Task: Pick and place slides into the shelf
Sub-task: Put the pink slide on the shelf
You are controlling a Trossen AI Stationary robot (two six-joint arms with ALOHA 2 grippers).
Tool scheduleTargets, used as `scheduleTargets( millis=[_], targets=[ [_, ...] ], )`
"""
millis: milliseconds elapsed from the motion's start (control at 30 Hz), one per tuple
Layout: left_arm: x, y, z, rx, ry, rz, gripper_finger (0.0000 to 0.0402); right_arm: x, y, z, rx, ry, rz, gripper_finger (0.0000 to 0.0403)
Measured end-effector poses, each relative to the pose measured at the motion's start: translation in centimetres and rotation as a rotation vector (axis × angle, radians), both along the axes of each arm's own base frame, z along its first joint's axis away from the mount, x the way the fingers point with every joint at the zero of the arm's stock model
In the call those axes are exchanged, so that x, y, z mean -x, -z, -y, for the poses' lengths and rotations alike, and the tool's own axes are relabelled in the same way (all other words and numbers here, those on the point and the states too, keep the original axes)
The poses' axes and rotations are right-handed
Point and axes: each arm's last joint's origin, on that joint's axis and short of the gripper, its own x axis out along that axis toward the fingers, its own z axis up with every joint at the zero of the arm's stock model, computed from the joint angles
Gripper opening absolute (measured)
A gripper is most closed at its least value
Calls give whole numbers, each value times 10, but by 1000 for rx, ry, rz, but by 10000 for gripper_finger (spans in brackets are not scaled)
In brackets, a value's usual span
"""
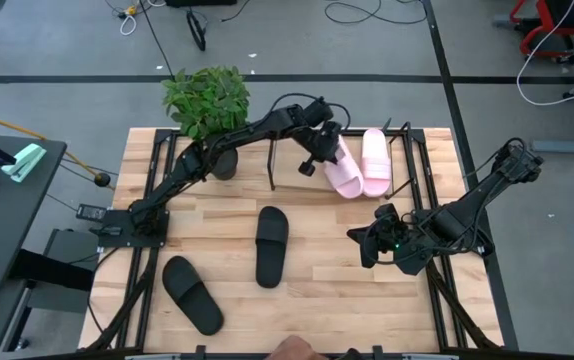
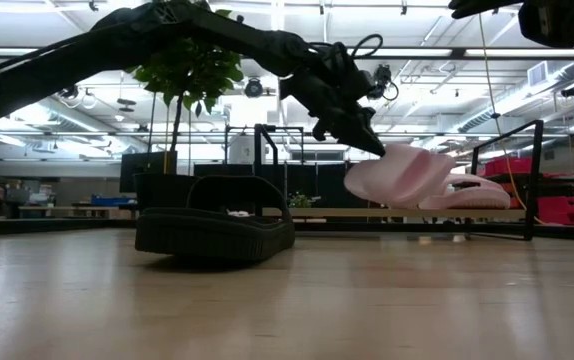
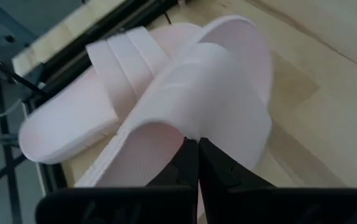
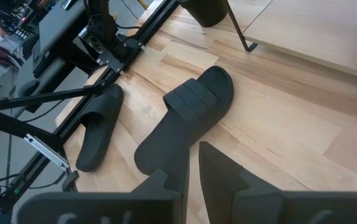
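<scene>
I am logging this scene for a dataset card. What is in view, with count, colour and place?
Pink slides: two, light pink. One lies on the shelf; the other, beside it, is held tilted over the shelf.
Black slides: two, black. One at the table's middle, one near the front left corner.
Shelf: one, black frames with a light wooden base, at the table's back.
Potted plant: one, green, back left of the table.
Table: one, light wood.
Left gripper: fingers shut on a pink slide's strap.
Right gripper: waits above the table's right side, holding nothing.
</scene>
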Motion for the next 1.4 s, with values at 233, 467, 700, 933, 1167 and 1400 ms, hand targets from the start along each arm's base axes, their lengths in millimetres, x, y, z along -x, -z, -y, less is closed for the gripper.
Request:
scheduleTargets(
  millis=[233, 467, 700, 933, 1167, 1400],
  targets=[
    [-7, -2, 5, -19, 20, 58, 9, 0, 0, 0, 0, 0, 0, 42],
    [-10, 7, 11, -6, 30, 32, 17, 0, 0, 0, -1, 0, 0, 42],
    [4, 0, 7, 11, 14, -59, 5, 0, 0, 0, -3, 2, 2, 42],
    [22, -18, -3, -2, 20, -84, 5, 0, 1, 1, 8, 1, -8, 42],
    [21, -15, -5, 16, 63, -52, 5, 1, 1, 1, 11, 4, -8, 42],
    [13, 4, -3, 32, 75, -49, 9, 0, 0, 1, 3, 8, -4, 42]
  ],
)
